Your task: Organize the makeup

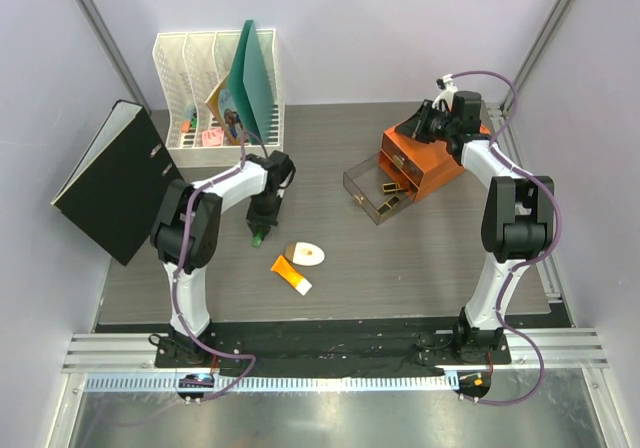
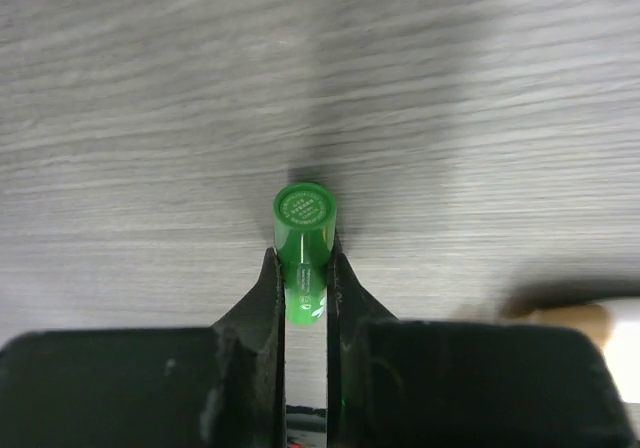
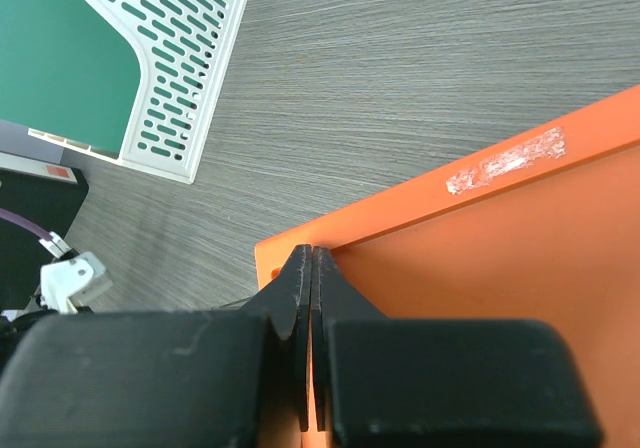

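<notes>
**Green tube (image 2: pixel 304 236) gripped**

The orange drawer box (image 3: pixel 480 268) sits directly beneath the right gripper (image 3: pixel 312 258), whose jaws are pressed together. The orange white-capped tube (image 1: pixel 291 275) and white oval compact (image 1: pixel 306 253) lie near the left gripper (image 2: pixel 303 263), which clasps the green tube.

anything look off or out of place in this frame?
Black binder stands upright at the left edge of the table. The drawer of the orange box is pulled open. A scuffed white patch marks the box's top. Nothing spilled.
</notes>
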Controlling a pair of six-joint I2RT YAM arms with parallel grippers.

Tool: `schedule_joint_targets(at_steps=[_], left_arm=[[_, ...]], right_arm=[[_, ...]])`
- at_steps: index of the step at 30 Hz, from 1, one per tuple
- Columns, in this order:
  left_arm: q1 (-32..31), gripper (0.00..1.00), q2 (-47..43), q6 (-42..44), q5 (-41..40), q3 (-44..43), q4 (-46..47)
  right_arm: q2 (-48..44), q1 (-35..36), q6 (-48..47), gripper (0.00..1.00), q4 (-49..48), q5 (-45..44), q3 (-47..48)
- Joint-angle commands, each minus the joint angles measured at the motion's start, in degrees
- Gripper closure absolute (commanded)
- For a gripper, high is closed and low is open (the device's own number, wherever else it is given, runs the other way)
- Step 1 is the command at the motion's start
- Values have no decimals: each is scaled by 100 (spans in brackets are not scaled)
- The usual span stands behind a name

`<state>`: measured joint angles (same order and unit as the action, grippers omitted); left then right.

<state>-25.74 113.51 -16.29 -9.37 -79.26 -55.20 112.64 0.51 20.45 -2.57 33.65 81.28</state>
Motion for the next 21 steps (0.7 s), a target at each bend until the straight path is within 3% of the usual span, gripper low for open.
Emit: schedule_joint_targets(at_steps=[1,6,15,19,21], left_arm=[[34,100,-145,-216,399,-641,132],[-28,100,3,-927,1671,-2045,307],[-608,100,1040,-2509,2992,-4339,1591],[-897,99,1655,-3185,3345,-4879,2021],[-1020,92,1761,-3336,3363,-4897,2381]], right_arm=[[865,37,-454,99,2498,-667,-674],[865,45,-454,99,2498,-675,-674],[874,45,-445,99,2489,-684,-666],[874,45,-454,99,2480,-675,-674],[865,45,-445,99,2480,-675,-674]])
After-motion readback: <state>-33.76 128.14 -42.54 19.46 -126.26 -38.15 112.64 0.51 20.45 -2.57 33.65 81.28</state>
